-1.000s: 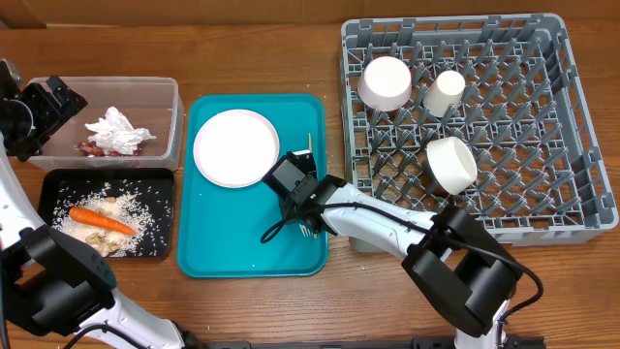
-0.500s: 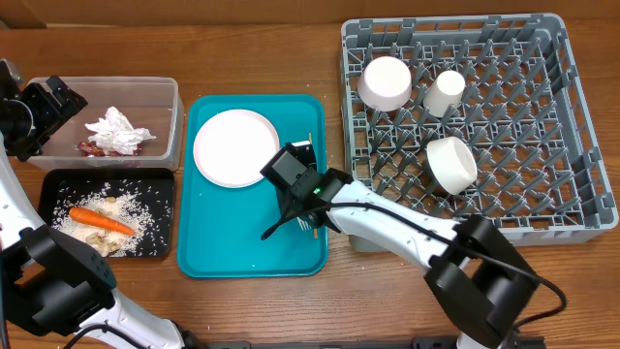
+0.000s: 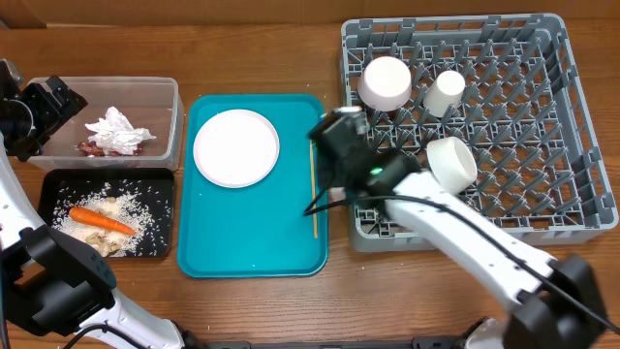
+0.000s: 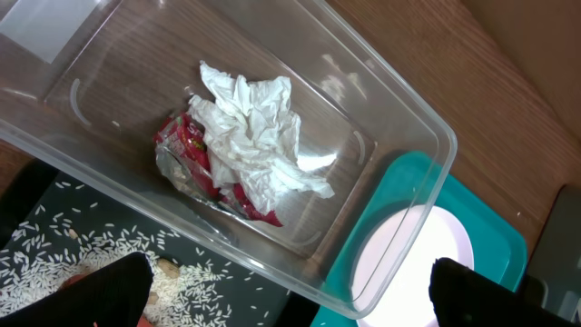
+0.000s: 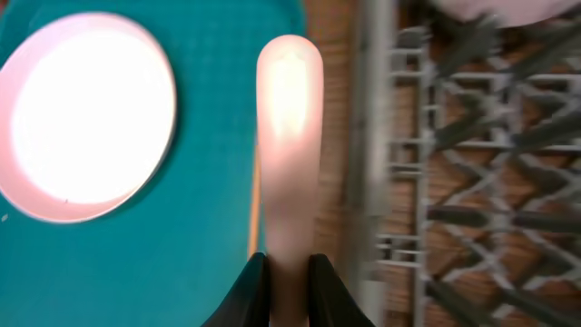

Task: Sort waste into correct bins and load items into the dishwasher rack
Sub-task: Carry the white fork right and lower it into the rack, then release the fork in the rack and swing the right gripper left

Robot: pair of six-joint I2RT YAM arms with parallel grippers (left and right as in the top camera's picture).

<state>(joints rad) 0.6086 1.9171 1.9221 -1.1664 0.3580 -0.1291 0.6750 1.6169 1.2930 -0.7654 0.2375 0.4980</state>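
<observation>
Over the wood surface [image 3: 262, 58] beside the dishwasher rack [image 3: 542, 19], your right hand [image 5: 289, 277] pinches the white plastic fork [image 5: 289, 109] (likely light, slick, bendy) by its middle.

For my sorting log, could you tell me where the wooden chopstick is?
In the overhead view, the chopstick lies along the teal tray's right edge, beside the dishwasher rack.

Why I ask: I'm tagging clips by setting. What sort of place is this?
Probably a robot workbench staged for dish clearing, not a real kitchen: a grey dishwasher rack sits on a wooden table beside a teal tray, plus a clear tub and black tray holding waste.
</observation>
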